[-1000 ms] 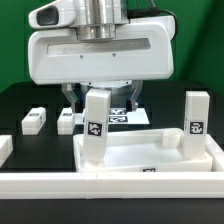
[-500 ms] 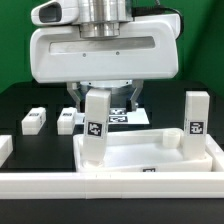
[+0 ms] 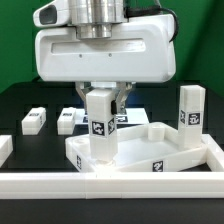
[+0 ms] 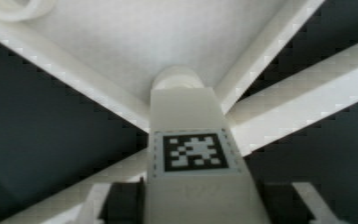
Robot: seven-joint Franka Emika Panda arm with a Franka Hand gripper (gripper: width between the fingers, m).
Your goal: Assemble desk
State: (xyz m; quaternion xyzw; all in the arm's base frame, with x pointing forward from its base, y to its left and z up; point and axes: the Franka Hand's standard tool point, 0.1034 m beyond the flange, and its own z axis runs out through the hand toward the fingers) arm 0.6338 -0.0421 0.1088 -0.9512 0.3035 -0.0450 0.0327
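Your gripper (image 3: 101, 100) hangs straight over the desk top (image 3: 120, 166), and its fingers (image 3: 120, 98) are closed on the upper part of the held leg (image 3: 99, 128), one on each side. That leg stands upright at the corner of the desk top nearest the exterior camera, with a black-and-white tag facing the camera. You cannot see how its foot meets the floor of the top from either view.

From the wrist view you look down the length of the held leg (image 4: 197, 105). The square tag (image 4: 197, 150) lies on its near face, and a finger pad sits close against each flank (image 4: 123, 205). Below it the white rim and floor of the desk top (image 4: 176, 30) spread out in blurred bands.

A second upright leg (image 3: 190, 108) stands at the top's far corner on the exterior view's right, its base hidden behind the raised rim. Two loose legs lie flat on the black counter (image 3: 40, 145) toward the exterior view's left, one (image 3: 33, 121) farther out and one (image 3: 68, 119) just behind the held leg's corner, both apart from the top.

The desk top's front wall runs at an angle to the long front rail (image 3: 110, 186), touching or nearly touching it near the held leg's corner
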